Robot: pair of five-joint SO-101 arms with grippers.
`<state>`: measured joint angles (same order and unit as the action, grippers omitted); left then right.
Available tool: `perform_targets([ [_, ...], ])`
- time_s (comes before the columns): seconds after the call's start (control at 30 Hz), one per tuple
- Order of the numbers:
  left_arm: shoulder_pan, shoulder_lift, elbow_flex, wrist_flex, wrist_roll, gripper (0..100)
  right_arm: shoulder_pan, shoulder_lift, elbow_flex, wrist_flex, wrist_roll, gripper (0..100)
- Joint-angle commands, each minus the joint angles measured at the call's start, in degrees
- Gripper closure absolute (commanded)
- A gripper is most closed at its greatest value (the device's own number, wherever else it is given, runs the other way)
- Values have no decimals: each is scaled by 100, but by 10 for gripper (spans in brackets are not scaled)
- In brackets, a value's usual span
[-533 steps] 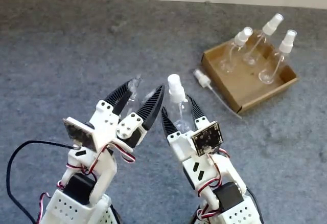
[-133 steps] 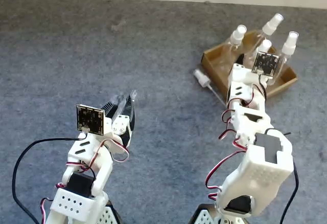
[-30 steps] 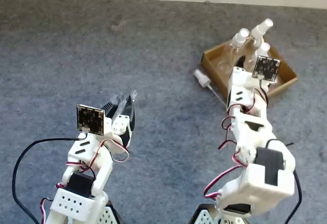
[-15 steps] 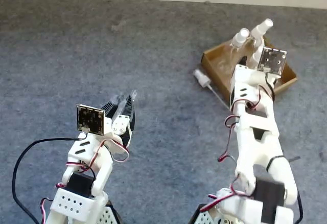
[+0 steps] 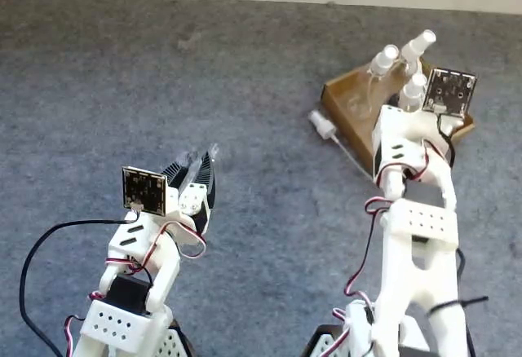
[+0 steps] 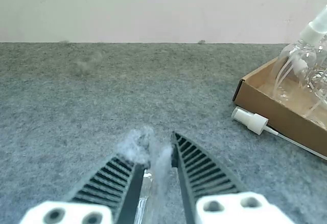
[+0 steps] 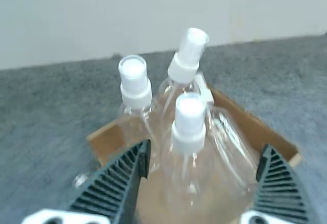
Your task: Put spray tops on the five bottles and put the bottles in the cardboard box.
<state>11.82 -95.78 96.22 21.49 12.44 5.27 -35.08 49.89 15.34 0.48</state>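
Note:
My left gripper (image 6: 156, 151) is shut with no bottle in it, low over the carpet at the front left (image 5: 198, 166). A loose spray top (image 5: 324, 125) with its tube lies on the carpet beside the cardboard box (image 5: 338, 103); it also appears in the left wrist view (image 6: 250, 120). My right gripper (image 7: 204, 150) hangs open just above the box (image 7: 102, 138), its jaws wide on either side of a capped bottle (image 7: 188, 127). Two more capped bottles (image 7: 134, 83) (image 7: 188, 55) lean behind it. Their tops (image 5: 412, 90) rise above the box rim.
Grey carpet covers the table, with a pale wall along the far edge. The right arm (image 5: 408, 141) stretches over the near side of the box and hides part of it. Open carpet lies between the two arms and to the far left.
The right arm has lifted and shifted right over the box, with its gripper now above the bottles standing inside. The left arm has moved lower.

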Motion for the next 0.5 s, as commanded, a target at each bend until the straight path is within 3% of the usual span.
perform_targets([
  [0.0,-57,-22,127,-167,-70,962,-22,-611,-857,1727,79,702],
  [0.17,-119,-75,127,-167,-70,962,-523,-699,-2167,4057,79,702],
  [0.27,-620,-84,127,-255,-53,965,-1174,-699,-2738,5059,35,702],
  [0.37,-1147,-40,127,-554,-35,965,-1868,-699,-3073,5305,-149,702],
  [0.47,-1411,-40,127,-580,-53,965,-2352,-620,-3125,5305,-853,702],
])
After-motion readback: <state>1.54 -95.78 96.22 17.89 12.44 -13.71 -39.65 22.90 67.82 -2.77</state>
